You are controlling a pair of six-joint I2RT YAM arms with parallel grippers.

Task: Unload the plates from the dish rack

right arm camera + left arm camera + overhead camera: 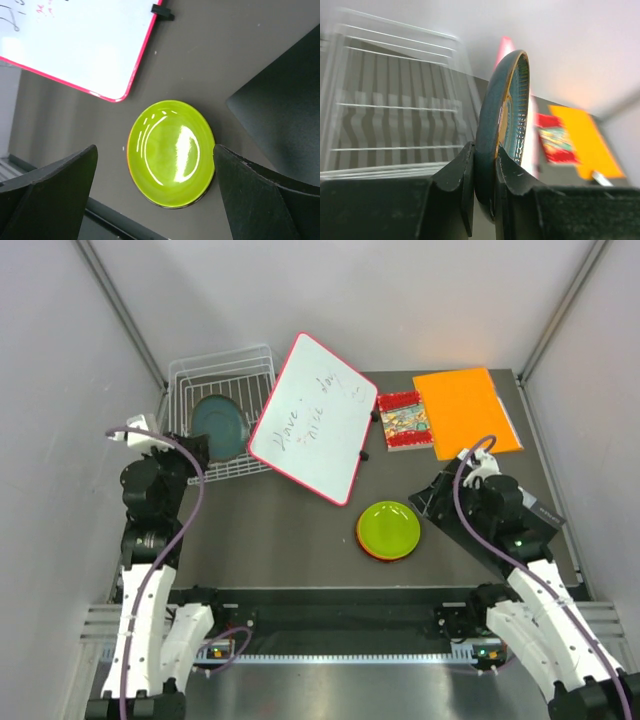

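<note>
The left gripper [484, 155] is clenched on the lower rim of the dark teal plate [502, 115], which stands on edge between its fingers. The white wire dish rack [395, 107] lies just beyond and to the gripper's left. The right gripper [155, 150] is released, its jaws spread wide. The lime green plate [170, 152] lies flat on the bench [280, 530] directly below the gap between them, untouched, with a reddish rim [372, 553] of another plate showing under it, and the pink-framed whiteboard [75, 40] lies further ahead to the left.
</note>
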